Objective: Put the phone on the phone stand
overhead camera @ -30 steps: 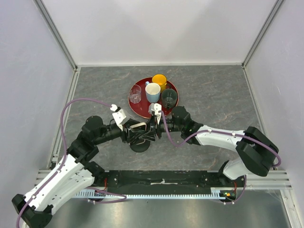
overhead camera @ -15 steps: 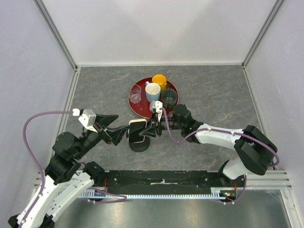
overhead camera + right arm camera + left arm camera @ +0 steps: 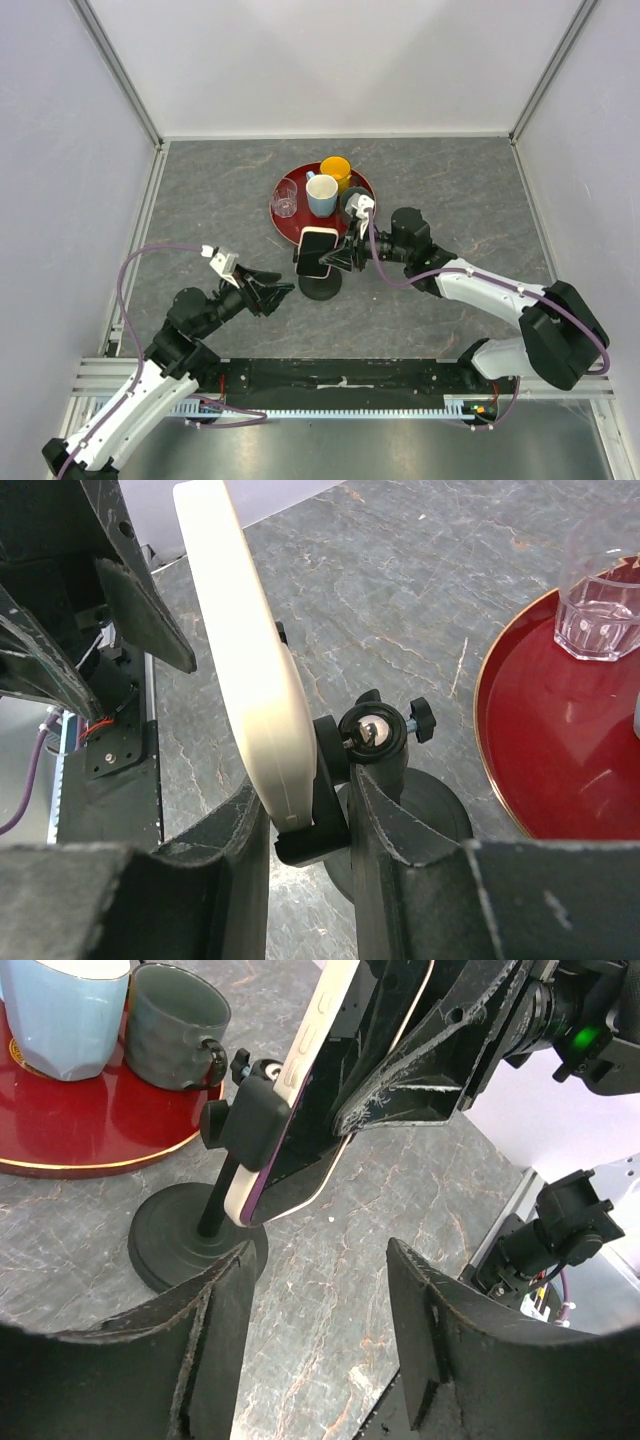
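The phone (image 3: 317,250) sits tilted in the clamp of the black phone stand (image 3: 320,287), just in front of the tray. In the left wrist view its pale rim (image 3: 300,1070) rests in the clamp above the disc base (image 3: 170,1250). My right gripper (image 3: 341,257) is shut on the phone (image 3: 240,650) and the clamp (image 3: 318,825). One finger (image 3: 230,880) is on the phone's face, the other (image 3: 400,850) behind the clamp. My left gripper (image 3: 272,291) is open and empty, apart from the stand, to its near left (image 3: 320,1290).
A red tray (image 3: 288,228) behind the stand holds a clear glass (image 3: 285,198), a light blue mug (image 3: 322,193), a yellow cup (image 3: 336,170) and a dark green mug (image 3: 357,203). The tray rim (image 3: 500,730) lies close to the stand's base.
My left gripper has let go of the phone and drawn back to the near left, open. The phone and stand have shifted a little right and farther with my right gripper.
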Controlling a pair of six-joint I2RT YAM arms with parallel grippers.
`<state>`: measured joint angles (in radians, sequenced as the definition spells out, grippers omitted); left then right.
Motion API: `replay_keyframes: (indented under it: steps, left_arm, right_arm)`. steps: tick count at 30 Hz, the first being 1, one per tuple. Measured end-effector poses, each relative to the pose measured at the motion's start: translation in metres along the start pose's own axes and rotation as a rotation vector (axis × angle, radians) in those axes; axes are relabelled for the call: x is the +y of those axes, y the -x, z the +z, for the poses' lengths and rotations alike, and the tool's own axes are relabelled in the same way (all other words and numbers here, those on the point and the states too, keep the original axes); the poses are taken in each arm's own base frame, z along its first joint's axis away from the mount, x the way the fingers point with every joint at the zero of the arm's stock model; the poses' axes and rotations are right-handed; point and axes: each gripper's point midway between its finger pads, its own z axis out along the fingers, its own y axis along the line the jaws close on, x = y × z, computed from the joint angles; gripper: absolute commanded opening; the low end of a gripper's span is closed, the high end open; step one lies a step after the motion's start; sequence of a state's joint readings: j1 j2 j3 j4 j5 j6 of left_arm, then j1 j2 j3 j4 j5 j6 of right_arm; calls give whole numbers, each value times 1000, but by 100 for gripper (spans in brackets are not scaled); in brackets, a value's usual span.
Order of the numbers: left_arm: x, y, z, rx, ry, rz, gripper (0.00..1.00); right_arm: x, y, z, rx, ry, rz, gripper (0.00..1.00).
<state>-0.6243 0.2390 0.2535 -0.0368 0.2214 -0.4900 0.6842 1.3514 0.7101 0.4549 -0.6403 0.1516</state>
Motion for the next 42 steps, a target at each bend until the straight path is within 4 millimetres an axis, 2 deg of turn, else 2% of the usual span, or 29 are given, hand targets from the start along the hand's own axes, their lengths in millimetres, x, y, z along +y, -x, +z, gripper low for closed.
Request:
replay_keyframes:
  steps: [2,3,6,11,17,25,29,30,35,42]
  left_arm:
    - [1,-3,2,-13,-12,1,64]
    - [2,-6,4,-19,-23,2,70]
    - [7,-18,8,-20,-36,-5,74]
    - [13,-34,18,13,-46,-21,74]
    - [14,-37,30,19,-65,-19,77]
    - [18,-51,42,57,-85,-23,76]
    - [17,-56,45,75,-103,-21,71]
    - [17,-57,46,79,-106,-20,66]
    - [16,-58,50,93,-130,-18,64]
    - [17,-50,54,71,-138,-1,43]
  right_arm:
    - [-3,0,-4,0,-7,3,0]
    - [-4,0,-5,1,-5,5,0]
    - [-4,-1,-7,3,9,2,0]
    - [-3,-2,-10,7,32,0,0]
    - [-1,-6,-11,19,71,-3,0]
    - [2,-7,-11,28,100,-19,0]
    - [1,-6,-10,32,108,-21,0]
    - [1,-5,-9,33,110,-21,0]
    - [1,-6,-9,41,118,-25,0]
    - [0,-6,-9,44,127,-28,0]
